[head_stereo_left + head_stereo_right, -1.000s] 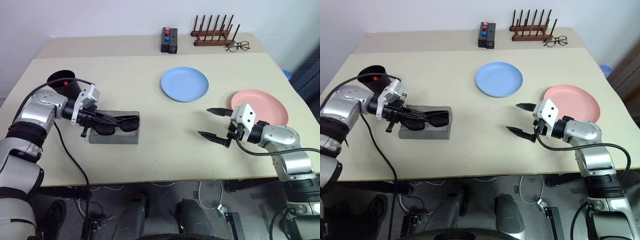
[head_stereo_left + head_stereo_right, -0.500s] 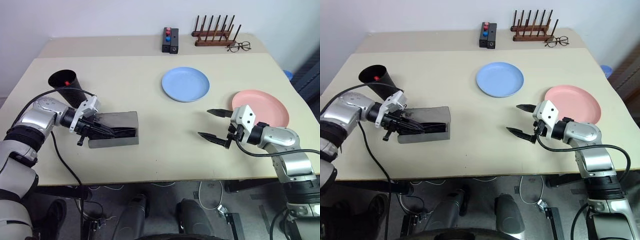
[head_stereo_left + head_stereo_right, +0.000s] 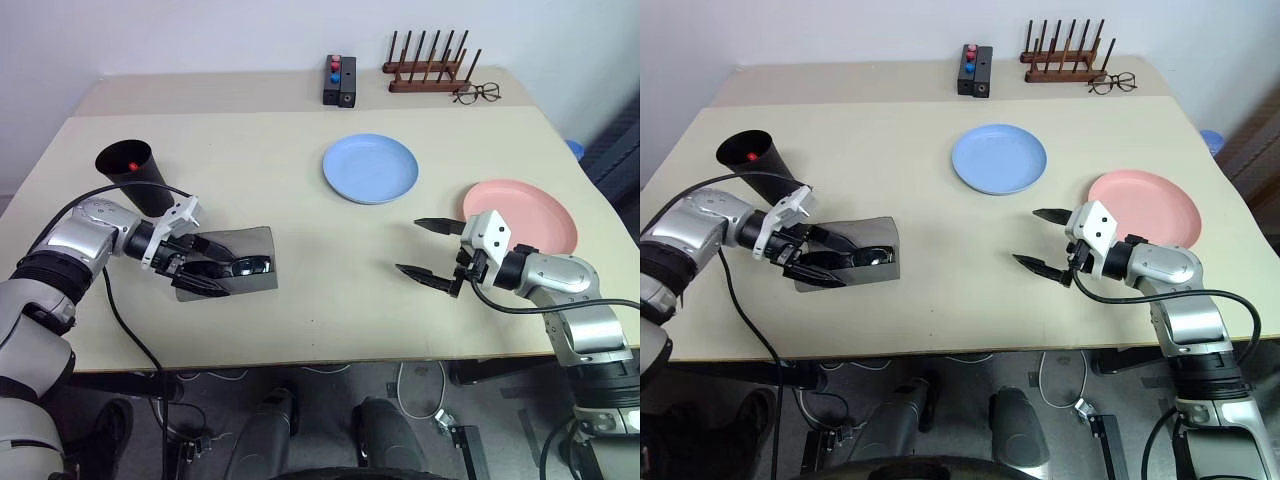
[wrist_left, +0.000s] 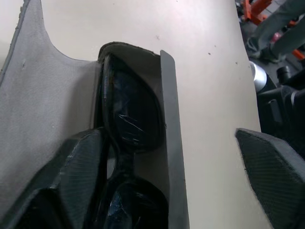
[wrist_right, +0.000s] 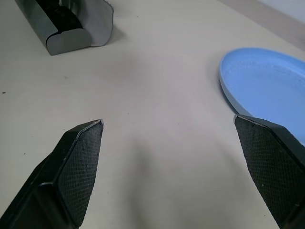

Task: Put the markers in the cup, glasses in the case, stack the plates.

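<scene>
We note the sunglasses [image 4: 129, 124] lying in the grey case [image 3: 232, 262], left gripper [image 3: 203, 267] spread, right gripper [image 3: 424, 248] spread, empty.

- The left gripper [image 3: 205, 268] sits at the grey case [image 3: 232, 261], fingers spread, sunglasses [image 3: 238, 267] lying inside.
- The black cup [image 3: 133, 172] (red cap showing inside) stands just behind.
- The right gripper [image 3: 425, 248] hovers open beside the pink plate [image 3: 530, 212]; the blue plate [image 3: 369, 167] lies apart.
</scene>
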Robot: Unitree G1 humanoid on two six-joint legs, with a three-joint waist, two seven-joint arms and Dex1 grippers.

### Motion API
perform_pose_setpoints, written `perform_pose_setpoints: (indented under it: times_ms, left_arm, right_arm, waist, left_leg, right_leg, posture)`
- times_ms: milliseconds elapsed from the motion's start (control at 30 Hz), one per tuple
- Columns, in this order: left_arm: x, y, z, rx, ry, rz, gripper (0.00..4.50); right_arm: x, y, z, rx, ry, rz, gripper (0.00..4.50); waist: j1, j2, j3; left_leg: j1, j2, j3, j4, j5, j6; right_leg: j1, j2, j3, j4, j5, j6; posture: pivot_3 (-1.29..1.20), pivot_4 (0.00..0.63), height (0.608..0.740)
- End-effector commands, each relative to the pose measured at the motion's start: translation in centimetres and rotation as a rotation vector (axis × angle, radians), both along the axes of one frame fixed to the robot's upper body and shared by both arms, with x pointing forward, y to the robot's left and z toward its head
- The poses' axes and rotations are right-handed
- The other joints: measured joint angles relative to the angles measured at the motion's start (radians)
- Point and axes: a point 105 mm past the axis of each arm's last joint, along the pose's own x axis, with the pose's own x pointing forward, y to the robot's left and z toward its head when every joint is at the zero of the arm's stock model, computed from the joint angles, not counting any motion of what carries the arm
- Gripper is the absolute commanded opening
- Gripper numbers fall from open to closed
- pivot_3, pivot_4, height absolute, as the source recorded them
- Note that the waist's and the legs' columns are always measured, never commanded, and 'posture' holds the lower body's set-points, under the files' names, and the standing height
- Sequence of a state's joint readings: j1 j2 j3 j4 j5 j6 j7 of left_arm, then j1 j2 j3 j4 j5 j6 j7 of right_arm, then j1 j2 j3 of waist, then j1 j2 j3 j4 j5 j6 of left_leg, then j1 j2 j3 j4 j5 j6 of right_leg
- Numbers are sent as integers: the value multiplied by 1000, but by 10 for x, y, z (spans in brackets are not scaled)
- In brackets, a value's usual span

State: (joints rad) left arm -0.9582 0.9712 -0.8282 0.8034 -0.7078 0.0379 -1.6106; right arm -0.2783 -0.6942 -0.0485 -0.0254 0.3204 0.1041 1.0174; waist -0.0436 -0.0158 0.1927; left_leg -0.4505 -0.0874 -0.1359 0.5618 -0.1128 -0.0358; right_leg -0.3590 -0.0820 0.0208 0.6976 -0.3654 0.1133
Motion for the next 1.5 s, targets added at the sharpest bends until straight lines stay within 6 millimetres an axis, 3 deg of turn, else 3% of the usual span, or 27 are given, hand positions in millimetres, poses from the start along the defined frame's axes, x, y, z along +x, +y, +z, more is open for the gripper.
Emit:
perform_pose_setpoints:
  times_ms: [33, 433, 600, 733, 900, 933, 1100, 1400, 1500]
  left_arm:
    - [3, -1, 21, -23, -79, -23, 4468]
    - [3, 3, 51, -67, -183, -12, 4468]
    - [12, -6, 84, -169, -211, 37, 4468]
    - [19, -18, 115, -282, -310, 49, 2839]
    - [54, -9, 132, -284, -576, 258, 346]
    - [60, -5, 128, -250, -612, 297, 29]
    - [76, 13, 107, -141, -661, 427, 29]
    - [73, 26, 49, 40, -507, 481, 29]
    - [71, 27, 38, 69, -490, 474, 29]
  right_arm:
    - [1, 4, 10, 6, -44, 15, 4500]
    - [5, 7, 9, 12, -43, 17, 4500]
    - [8, 8, 10, 13, -49, 19, 4500]
    - [11, 10, 11, 14, -54, 26, 4500]
    - [12, 12, 15, 25, -63, 35, 4500]
    - [10, 13, 16, 33, -59, 46, 4500]
    - [-4, 24, 33, 148, -42, 143, 4500]
    - [-19, 39, 40, 207, -38, 218, 4500]
    - [-17, 40, 36, 188, -39, 210, 4500]
  waist:
    - [0, 0, 0]
    - [0, 0, 0]
    - [0, 0, 0]
    - [1, 0, 0]
    - [-1, 0, 0]
    - [-2, 0, 0]
    - [-2, 0, 0]
    - [0, 0, 0]
    - [0, 0, 0]
  left_leg:
    - [0, 0, 0, 0, 0, 0]
    - [0, 0, 0, 0, 0, 0]
    - [0, 0, 0, 0, 0, 0]
    - [0, 0, 0, 1, 0, 0]
    - [1, 0, 0, 0, 0, 0]
    - [1, 0, 0, 0, 0, 0]
    - [1, 0, 1, 0, 0, 0]
    - [1, 0, 0, 1, 0, 0]
    - [1, 0, 0, 1, 0, 0]
  right_leg:
    - [0, 0, 0, 0, 0, 0]
    - [0, 0, 0, 0, 0, 0]
    - [0, 0, 0, 0, 0, 0]
    - [0, 0, -1, 0, 0, 0]
    - [1, 0, -1, 0, 0, 0]
    - [0, 0, -1, 0, 0, 0]
    - [0, 1, 0, 1, 0, 0]
    - [1, 0, -1, 1, 0, 1]
    - [0, 1, -1, 1, 0, 1]
  posture:
    - [0, 150, 737]
    - [0, 150, 737]
    - [0, 150, 737]
    - [0, 150, 737]
    - [0, 150, 737]
    - [0, 150, 737]
    - [0, 150, 737]
    - [0, 150, 737]
    - [0, 150, 737]
